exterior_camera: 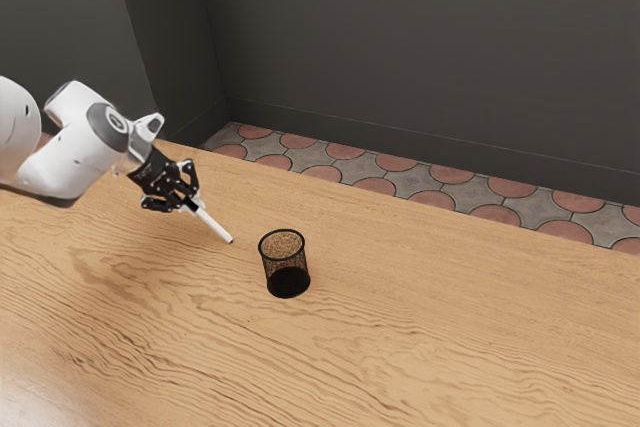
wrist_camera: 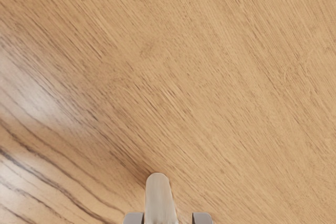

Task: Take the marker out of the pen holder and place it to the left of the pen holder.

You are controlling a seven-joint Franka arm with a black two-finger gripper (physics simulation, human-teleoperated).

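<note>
While my black two-finger hand (exterior_camera: 190,203) grasps the slim white marker (exterior_camera: 214,224), tilted outside the black mesh pen holder (exterior_camera: 287,265), best lower gently, easing the barrel flat onto the wooden bench (exterior_camera: 430,287) before release, lest it roll.

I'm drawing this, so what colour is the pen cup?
Black mesh: the pen cup shows best in the exterior view.

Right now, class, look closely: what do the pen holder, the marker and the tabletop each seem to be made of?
Pen holder: probably black metal, since its wall is see-through mesh.
Marker: likely plastic, judging by its smooth, whitish barrel; painted metal is possible.
Tabletop: wood or wood-look laminate, with streaky grain and a soft sheen.
</note>
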